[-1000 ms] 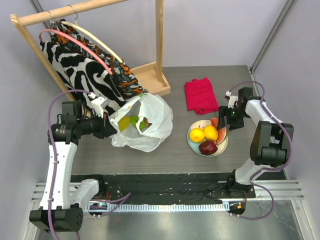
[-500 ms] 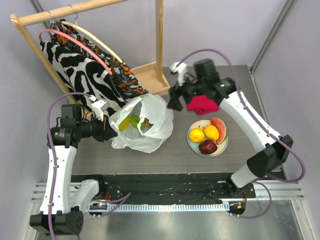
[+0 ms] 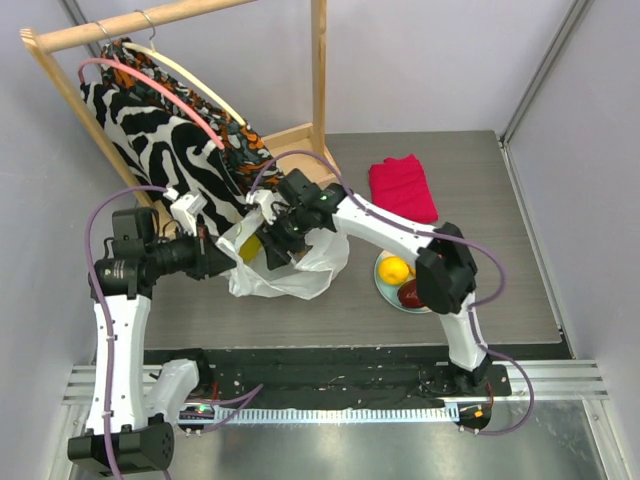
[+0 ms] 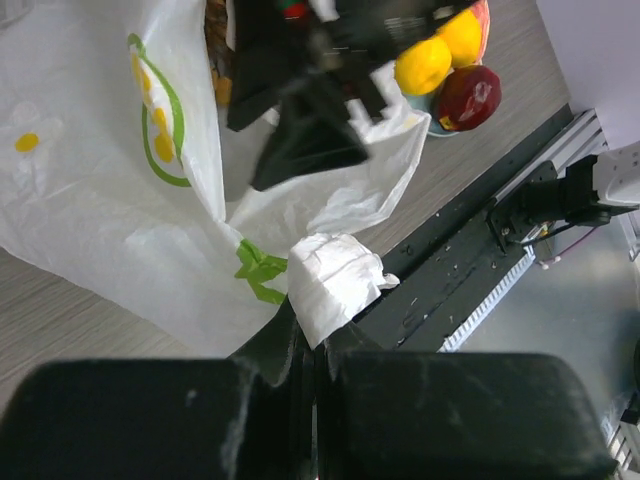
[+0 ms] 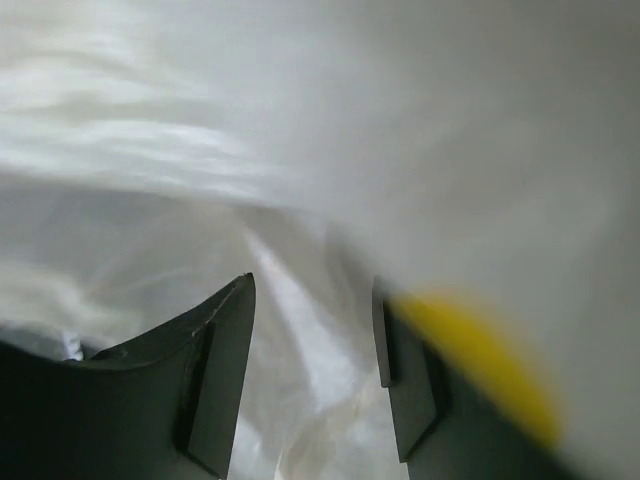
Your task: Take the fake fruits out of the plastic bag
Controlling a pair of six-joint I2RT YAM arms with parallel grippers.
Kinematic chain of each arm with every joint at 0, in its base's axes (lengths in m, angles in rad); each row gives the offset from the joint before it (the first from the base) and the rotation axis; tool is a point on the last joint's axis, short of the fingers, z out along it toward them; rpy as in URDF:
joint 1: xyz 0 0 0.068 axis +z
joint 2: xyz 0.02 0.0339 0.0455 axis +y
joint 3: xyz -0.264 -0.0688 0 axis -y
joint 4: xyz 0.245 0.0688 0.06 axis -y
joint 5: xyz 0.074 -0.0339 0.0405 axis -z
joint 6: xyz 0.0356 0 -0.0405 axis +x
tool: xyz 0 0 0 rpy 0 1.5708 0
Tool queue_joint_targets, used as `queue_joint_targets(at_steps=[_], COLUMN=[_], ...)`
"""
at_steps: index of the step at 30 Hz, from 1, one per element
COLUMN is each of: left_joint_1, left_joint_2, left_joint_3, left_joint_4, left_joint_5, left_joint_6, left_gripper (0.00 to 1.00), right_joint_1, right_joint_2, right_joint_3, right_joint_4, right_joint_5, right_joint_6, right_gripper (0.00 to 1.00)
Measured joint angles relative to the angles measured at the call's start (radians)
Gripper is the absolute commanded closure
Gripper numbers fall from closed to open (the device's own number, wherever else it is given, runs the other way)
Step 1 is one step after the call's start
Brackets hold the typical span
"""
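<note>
In the top view the left arm's forearm runs up the left side of the frame, with the left gripper (image 3: 216, 262) at the left edge of the plastic bag (image 3: 300, 272) in the centre. The right arm stretches in from lower right and bends down, so the right gripper (image 3: 273, 250) dips into the bag's mouth. A lemon (image 3: 394, 270) and a dark red apple (image 3: 411, 293) sit on a plate (image 3: 384, 292) right of centre.

In the left wrist view, its fingers are pinched together on a wad of bag plastic at lower centre.

In the right wrist view, the fingers stand apart amid white plastic, with a blurred yellow shape (image 5: 480, 365) at lower right.
</note>
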Motion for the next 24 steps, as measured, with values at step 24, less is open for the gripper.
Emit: queue_joint_targets(at_steps=[24], left_joint_1=[0.070], left_joint_2=[-0.034], left_joint_3=[-0.042], left_joint_4=[-0.013], left_joint_5=[0.059], left_joint_6=[-0.037], left_gripper=[1.00], right_joint_1=[0.084], right_joint_2=[0.356], right_joint_3=[0.227], right_joint_4=[0.103], right_joint_5=[0.562], right_joint_6=[0.075], right_gripper=[0.33])
